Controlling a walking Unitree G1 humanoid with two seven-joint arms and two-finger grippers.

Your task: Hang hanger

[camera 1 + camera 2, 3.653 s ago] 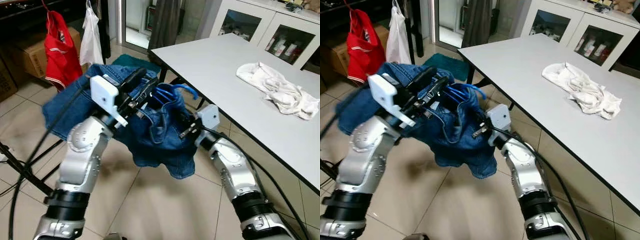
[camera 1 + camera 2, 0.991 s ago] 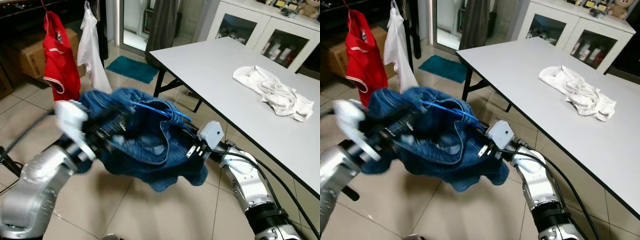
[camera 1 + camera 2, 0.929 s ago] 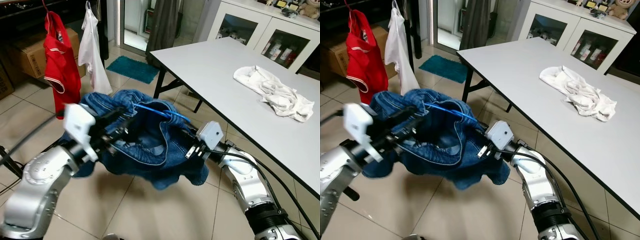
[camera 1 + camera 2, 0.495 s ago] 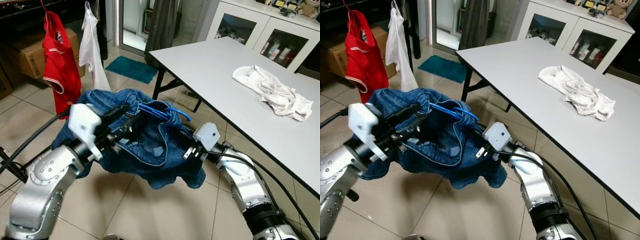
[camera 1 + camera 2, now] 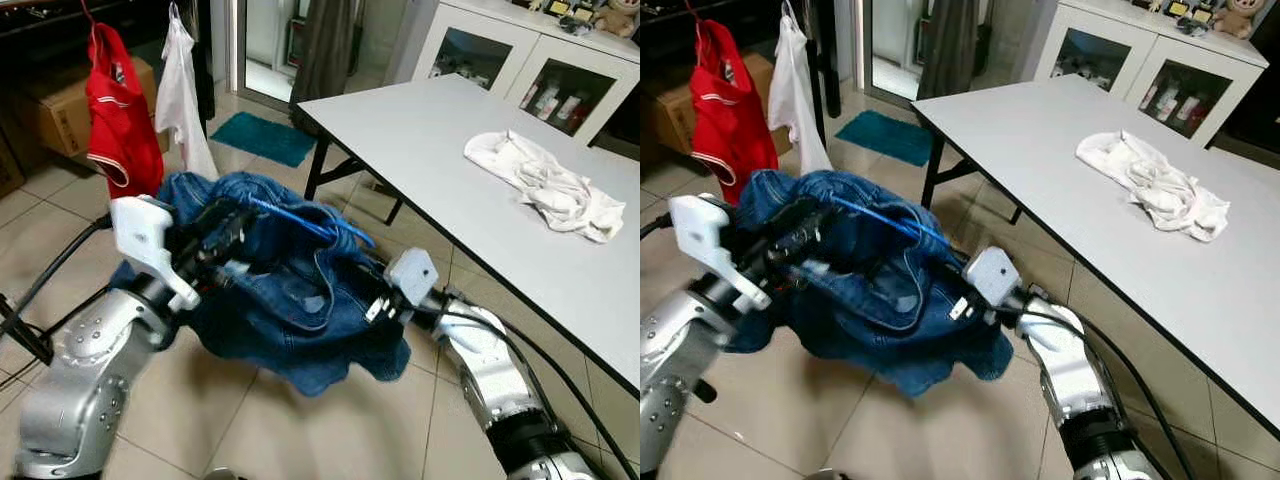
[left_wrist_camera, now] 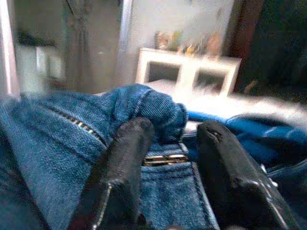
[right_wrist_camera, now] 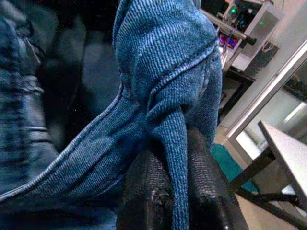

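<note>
- Blue denim shorts [image 5: 290, 310] with a blue plastic hanger [image 5: 310, 222] inside hang between my grippers.
- Left gripper [image 6: 168, 158] is open and right gripper [image 7: 175, 158] pinches denim.
- I should hold level and walk slowly.

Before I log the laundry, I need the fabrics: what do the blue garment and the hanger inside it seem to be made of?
The blue garment looks like denim: matte blue twill ribs, stitched seams, and a metal zipper in the left wrist view. The hanger appears to be smooth, slightly glossy blue plastic, or possibly coated wire; its thin bars leave that open.
</note>
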